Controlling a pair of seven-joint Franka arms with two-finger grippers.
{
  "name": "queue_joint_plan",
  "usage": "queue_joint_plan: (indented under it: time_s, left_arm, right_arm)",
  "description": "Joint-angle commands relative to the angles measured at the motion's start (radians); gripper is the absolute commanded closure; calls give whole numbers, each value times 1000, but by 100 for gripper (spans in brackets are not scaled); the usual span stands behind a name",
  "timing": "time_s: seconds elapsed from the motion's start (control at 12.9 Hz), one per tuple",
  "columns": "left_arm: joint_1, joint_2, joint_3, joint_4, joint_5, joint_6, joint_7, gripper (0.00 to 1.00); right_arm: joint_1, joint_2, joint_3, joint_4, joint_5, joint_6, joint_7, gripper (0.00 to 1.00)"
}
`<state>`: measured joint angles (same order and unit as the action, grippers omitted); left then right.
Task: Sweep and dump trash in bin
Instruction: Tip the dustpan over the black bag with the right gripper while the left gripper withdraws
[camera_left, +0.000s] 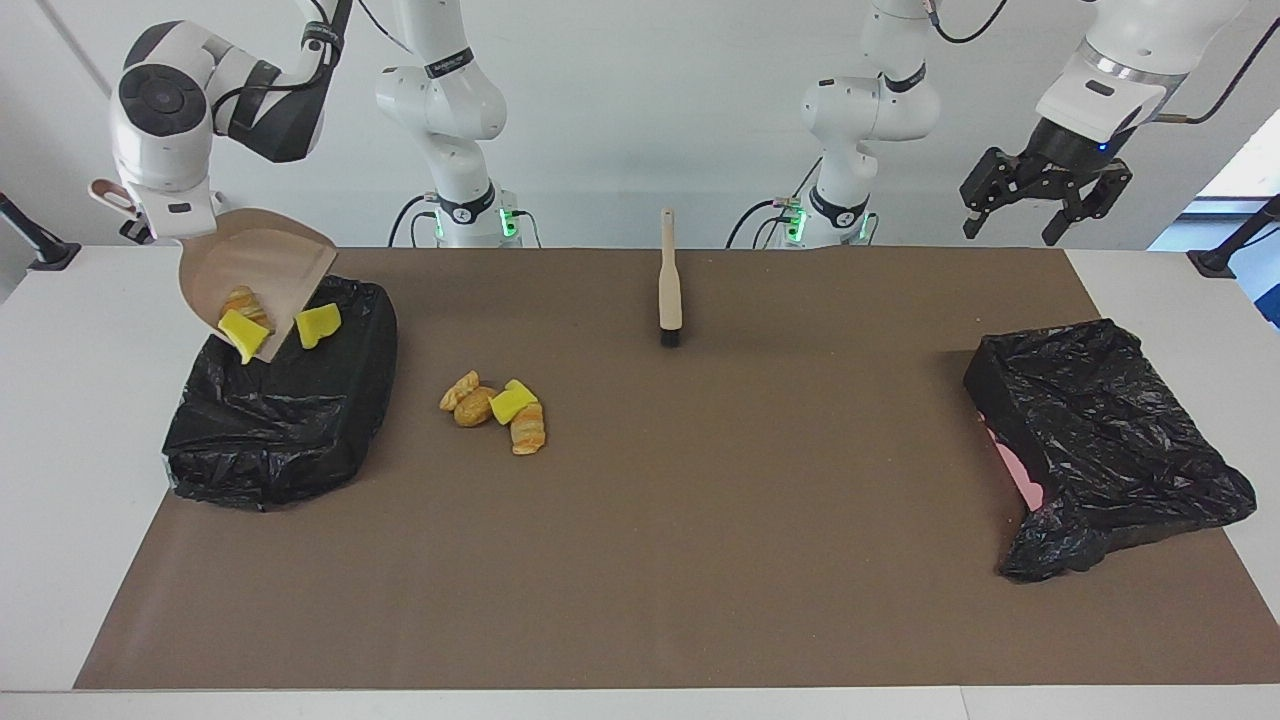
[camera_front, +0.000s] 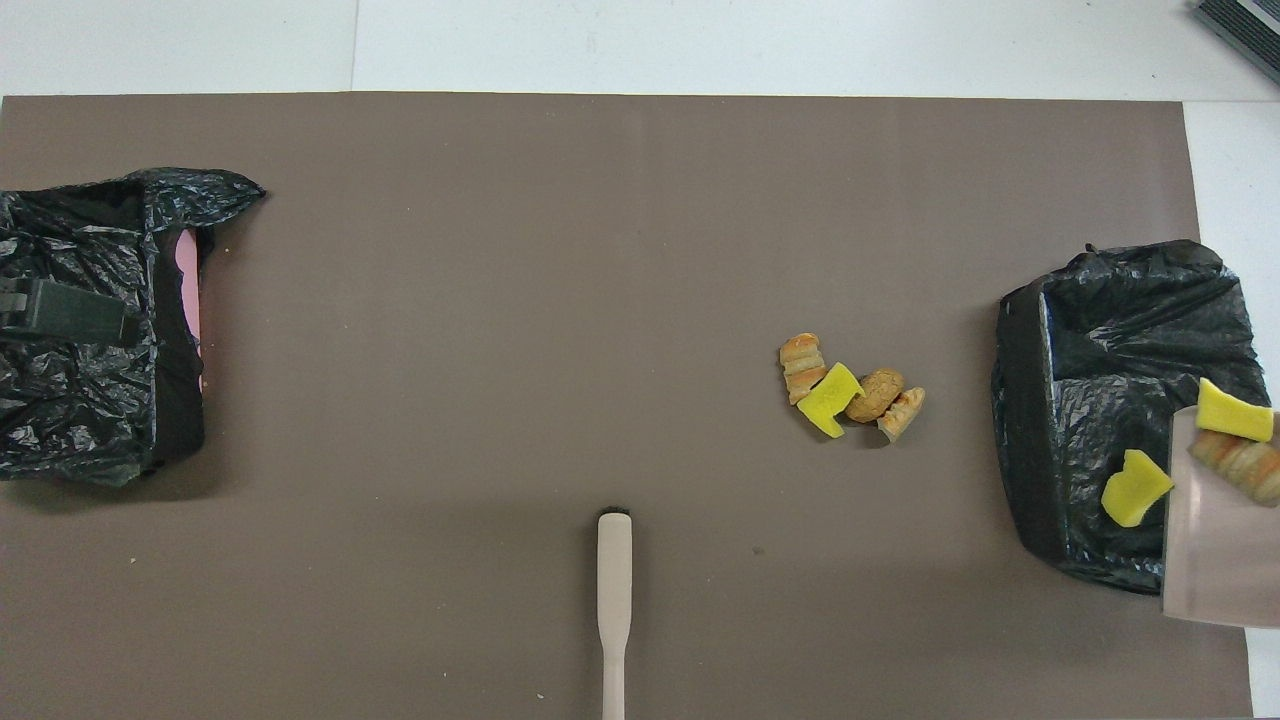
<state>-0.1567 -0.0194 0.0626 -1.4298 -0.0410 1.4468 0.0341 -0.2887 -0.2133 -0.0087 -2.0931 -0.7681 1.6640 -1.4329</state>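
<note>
right gripper (camera_left: 128, 215) clamps tilted dustpan (camera_left: 262, 268), mouth down over bin (camera_left: 290, 420); left gripper (camera_left: 1045, 205) open.

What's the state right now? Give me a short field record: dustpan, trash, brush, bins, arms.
dustpan: tipped over the bin at the right arm's end
trash in pan: yellow chunk, striped chunk
trash leaving pan: yellow chunk off the lip
trash on mat: four-piece pile
brush: lying on the mat, unheld
second bin: at the left arm's end
right gripper: shut on dustpan handle
left gripper: raised, jaws open, empty
</note>
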Motion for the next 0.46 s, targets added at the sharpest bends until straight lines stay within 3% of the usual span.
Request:
queue_joint_plan:
  time_s: [0.0,0.39]
  left_arm:
    - [6,13,-3,39,27,-32,13,0]
    - [37,-8,-47,29,26,-28,13,0]
  right_arm:
    - [31,-41,6,-19,-46,-56,55,100]
    - [63,-78,4,-53,-77,-95,95,100]
